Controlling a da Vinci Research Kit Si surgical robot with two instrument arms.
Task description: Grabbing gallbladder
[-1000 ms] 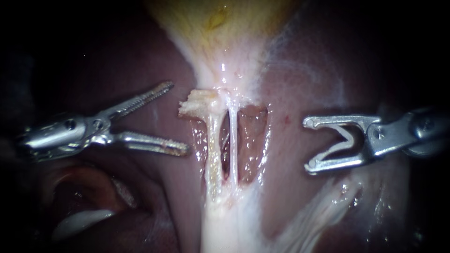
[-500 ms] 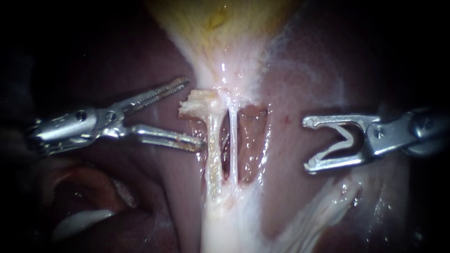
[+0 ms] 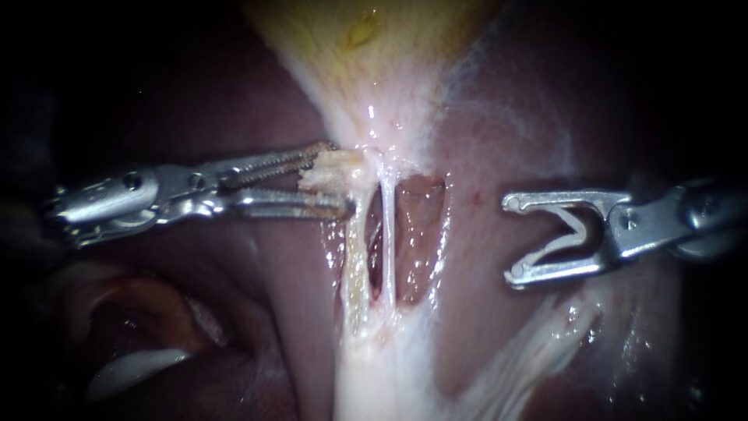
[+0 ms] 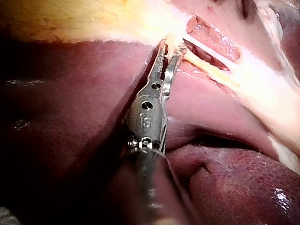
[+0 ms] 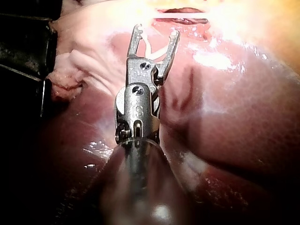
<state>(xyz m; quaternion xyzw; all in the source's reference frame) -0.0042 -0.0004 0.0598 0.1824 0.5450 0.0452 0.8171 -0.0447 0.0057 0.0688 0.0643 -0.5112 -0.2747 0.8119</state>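
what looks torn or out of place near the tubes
A ragged, frayed tissue flap sticks out sideways where the gallbladder narrows, above the two tubes. The left instrument has its jaws shut on it. The right instrument just holds a clip. Nothing else stands out.

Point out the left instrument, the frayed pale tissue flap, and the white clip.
Silver left instrument (image 3: 343, 176): endoscope view, midway between its pincer tips.
Frayed pale tissue flap (image 3: 326, 170): endoscope view, its ragged middle.
White V-shaped clip (image 3: 580, 227): endoscope view, its bend.
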